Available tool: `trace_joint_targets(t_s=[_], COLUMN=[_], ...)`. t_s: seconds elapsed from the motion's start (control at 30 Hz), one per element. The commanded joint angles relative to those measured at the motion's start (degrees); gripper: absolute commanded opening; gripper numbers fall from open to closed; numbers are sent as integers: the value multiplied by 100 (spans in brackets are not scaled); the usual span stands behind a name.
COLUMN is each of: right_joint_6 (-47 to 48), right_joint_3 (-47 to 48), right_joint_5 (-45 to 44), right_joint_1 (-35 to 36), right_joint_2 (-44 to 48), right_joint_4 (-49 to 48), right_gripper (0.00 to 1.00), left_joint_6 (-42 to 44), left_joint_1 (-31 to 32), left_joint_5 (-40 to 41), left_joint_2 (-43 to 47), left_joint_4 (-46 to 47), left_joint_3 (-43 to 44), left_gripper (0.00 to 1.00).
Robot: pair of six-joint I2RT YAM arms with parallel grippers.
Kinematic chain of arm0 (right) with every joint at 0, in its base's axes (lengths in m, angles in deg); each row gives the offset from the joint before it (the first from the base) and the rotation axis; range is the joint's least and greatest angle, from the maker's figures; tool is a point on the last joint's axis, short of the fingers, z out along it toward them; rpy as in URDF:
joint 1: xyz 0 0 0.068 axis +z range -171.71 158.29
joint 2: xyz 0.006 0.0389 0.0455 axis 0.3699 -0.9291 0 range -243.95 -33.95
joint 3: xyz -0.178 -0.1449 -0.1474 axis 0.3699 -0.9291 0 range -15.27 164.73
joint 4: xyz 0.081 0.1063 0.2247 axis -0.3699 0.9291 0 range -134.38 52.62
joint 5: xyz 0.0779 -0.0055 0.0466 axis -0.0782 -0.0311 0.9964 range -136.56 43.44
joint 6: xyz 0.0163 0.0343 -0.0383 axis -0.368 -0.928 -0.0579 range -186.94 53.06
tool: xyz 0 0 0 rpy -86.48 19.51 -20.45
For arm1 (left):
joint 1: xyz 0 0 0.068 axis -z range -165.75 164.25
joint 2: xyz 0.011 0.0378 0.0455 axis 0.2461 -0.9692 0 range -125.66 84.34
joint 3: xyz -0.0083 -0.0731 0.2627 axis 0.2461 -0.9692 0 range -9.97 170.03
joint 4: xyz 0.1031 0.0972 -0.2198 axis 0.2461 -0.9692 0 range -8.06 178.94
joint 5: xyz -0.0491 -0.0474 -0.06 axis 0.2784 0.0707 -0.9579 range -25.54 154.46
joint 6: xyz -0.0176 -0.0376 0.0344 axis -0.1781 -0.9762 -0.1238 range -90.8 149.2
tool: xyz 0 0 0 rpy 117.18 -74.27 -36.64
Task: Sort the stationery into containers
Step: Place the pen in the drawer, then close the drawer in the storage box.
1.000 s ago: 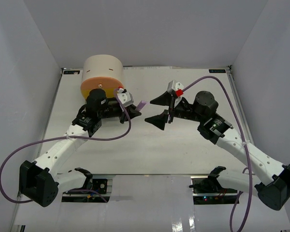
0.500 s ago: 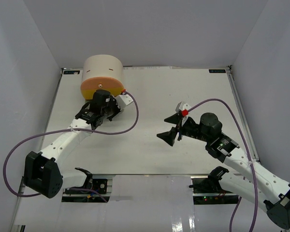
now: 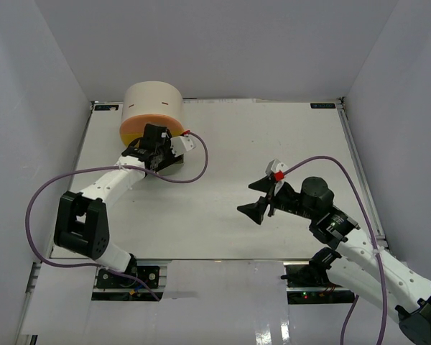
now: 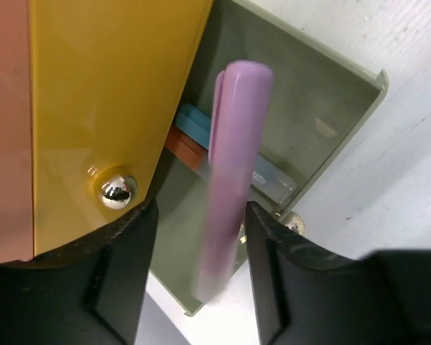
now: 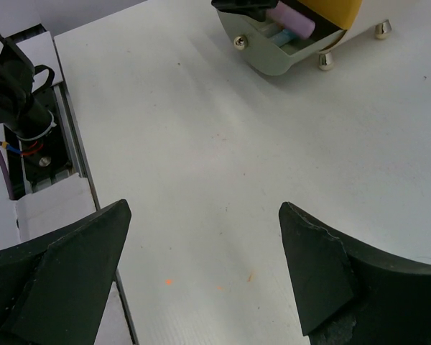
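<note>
The beige cabinet (image 3: 152, 108) stands at the back left, its grey-green bottom drawer (image 4: 302, 122) pulled out beneath the shut yellow drawer (image 4: 108, 93) and orange drawer (image 4: 7, 108). My left gripper (image 3: 161, 154) hovers over the drawer. In the left wrist view the left gripper (image 4: 199, 215) is open, and a blurred purple pen (image 4: 233, 165) hangs loose between the jaws with a gap on both sides. Blue pens (image 4: 194, 122) and an orange piece (image 4: 183, 147) lie in the drawer. My right gripper (image 3: 258, 198) stands open over bare table, as the right wrist view (image 5: 205, 208) also shows.
The yellow drawer's round metal knob (image 4: 116, 191) sits just left of my left fingers. The right wrist view takes in the open drawer (image 5: 273, 61) far off and the table's near rail with wiring (image 5: 36, 136). White walls close in the table.
My left arm carried the purple pen to the cabinet and its jaws opened, letting the pen go over the grey-green drawer. My right arm drew back toward the near right.
</note>
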Motion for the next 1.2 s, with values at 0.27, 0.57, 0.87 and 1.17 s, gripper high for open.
trace_joint_targets(t_s=[0.27, 0.57, 0.87, 1.17], right_joint_6=[-7, -68, -59, -51], right_joint_3=[-62, -70, -246, -369], right_joint_5=[-138, -200, -244, -314], right_joint_1=[-41, -50, -50, -50], right_joint_2=[99, 116, 388, 573], right_joint_4=[49, 49, 137, 137], right_gripper=[90, 90, 90, 90], left_joint_6=[-471, -5149, -7328, -6758], left_joint_1=[-4, -4, -21, -39], left_joint_5=[-92, 748, 1481, 1341], left_joint_2=[682, 2237, 4347, 3260], left_joint_4=[190, 902, 2184, 4488], left_joint_3=[449, -565, -3635, -4508], left_gripper=[92, 93, 79, 73])
